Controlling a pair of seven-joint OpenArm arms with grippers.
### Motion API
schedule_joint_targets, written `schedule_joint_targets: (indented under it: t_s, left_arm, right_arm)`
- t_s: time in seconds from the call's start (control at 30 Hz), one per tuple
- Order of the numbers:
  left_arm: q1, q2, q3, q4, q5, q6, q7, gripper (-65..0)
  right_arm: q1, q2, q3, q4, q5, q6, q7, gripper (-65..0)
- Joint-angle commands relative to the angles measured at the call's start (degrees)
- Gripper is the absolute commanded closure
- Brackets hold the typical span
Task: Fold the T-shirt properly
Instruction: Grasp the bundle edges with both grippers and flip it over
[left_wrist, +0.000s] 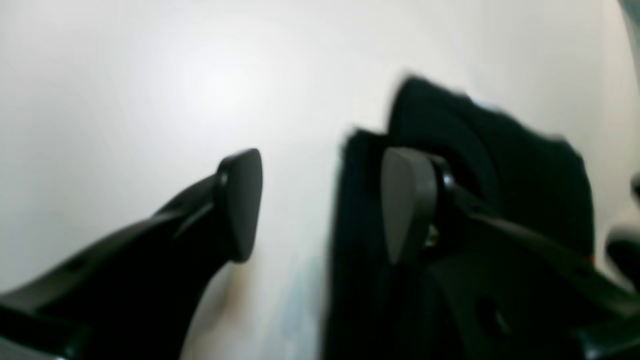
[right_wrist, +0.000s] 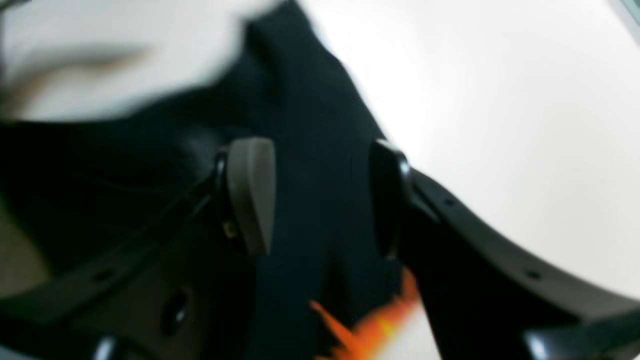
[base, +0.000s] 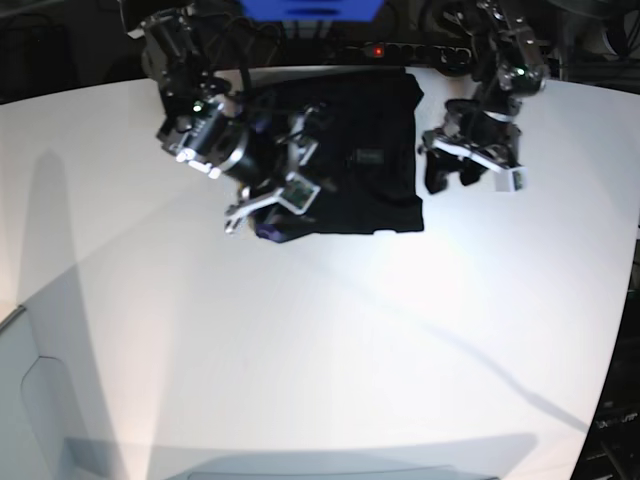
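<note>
On the white worktop, the T-shirt lies toward 12 o'clock; the left end effector and right end effector are both spread, gripping nothing.

Both wrist views are heavily blurred, glare washing the white table; the base view is soft, long arm shadows crossing toward the near edge.

Soft matte black cloth T-shirt with orange print; smooth, faintly glossy white table; matte plastic fingers
</note>
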Motion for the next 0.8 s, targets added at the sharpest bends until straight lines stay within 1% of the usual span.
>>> schedule_joint_targets:
  t_s: [0.0,0.1,0.23,0.47,0.5,0.53,0.73,0.77]
  left_arm:
    - [-0.4,0.0,1.5,1.0,-0.9,-0.1,-1.2,-37.0]
    - [-0.4,0.0,4.9,0.8,-0.9,-0.1,-1.2,-36.8]
    - [-1.5,0.0,9.1,-0.8,-0.9,-0.1,-1.2,-36.7]
    - [-2.1,-0.3,9.8,-2.9,-0.8,0.0,-0.7,-36.1]
    - [-2.2,-0.3,9.8,-3.1,-0.8,0.0,-0.7,-34.2]
    - [-2.2,-0.3,9.8,-3.7,-0.8,0.0,-0.7,-31.0]
    - [-2.4,-0.3,9.8,-5.2,-0.8,0.0,-0.7,-2.2]
    - [-2.2,-0.3,9.8,-5.0,-1.0,0.0,-0.7,0.0]
  right_arm:
    - [0.7,-0.4,1.7,1.1,1.1,0.4,1.7,-30.8]
    - [0.7,-0.4,5.4,1.1,1.1,0.4,1.7,-30.8]
    - [0.5,-0.6,8.0,1.1,1.2,0.4,1.7,-30.8]
    - [0.3,-0.5,8.0,1.0,1.2,0.4,1.5,-30.7]
    - [0.3,-0.5,8.0,1.0,1.2,0.4,1.4,-30.7]
    - [0.3,-0.5,8.0,1.0,1.2,0.4,1.4,-30.7]
    - [0.3,-0.5,8.0,0.9,1.1,0.4,1.4,-30.7]
    - [0.4,-0.5,8.0,0.8,1.1,0.4,1.4,-30.7]
